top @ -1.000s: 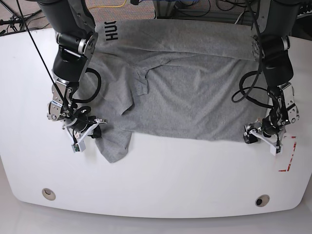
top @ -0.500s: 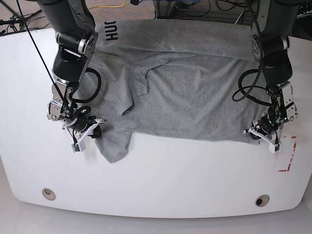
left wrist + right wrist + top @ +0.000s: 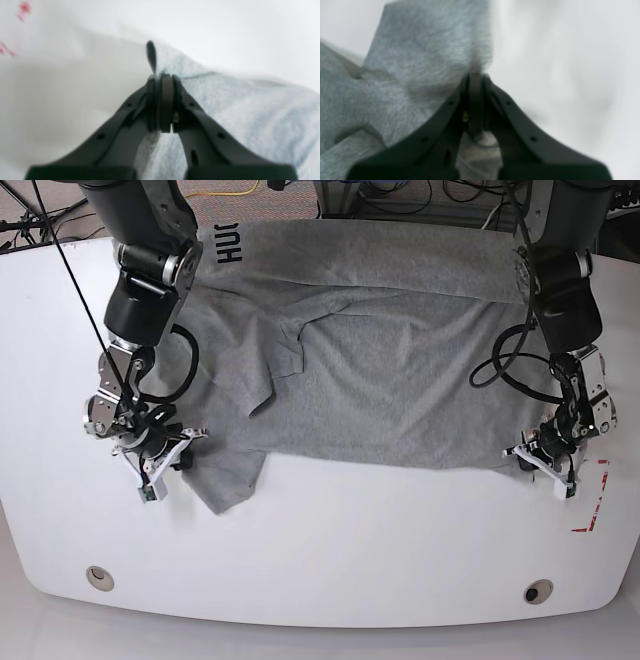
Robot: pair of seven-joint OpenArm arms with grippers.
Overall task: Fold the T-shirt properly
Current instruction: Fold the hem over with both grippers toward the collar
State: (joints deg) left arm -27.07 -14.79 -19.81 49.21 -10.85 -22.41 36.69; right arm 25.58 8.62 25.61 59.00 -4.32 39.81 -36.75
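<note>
The light grey T-shirt lies spread across the white table, with black lettering at its far left. My right gripper is shut on the shirt's lower-left edge beside the hanging sleeve. The right wrist view shows its jaws pinched on grey fabric. My left gripper is shut on the shirt's lower-right corner. The left wrist view shows it clamped on the fabric edge.
A red tape mark lies on the table just right of my left gripper; it also shows in the left wrist view. Two round holes sit near the front edge. Cables run behind the table.
My right gripper has risen slightly and moved a little left, dragging the sleeve and lower-left edge with it. My left gripper has closed on the corner.
</note>
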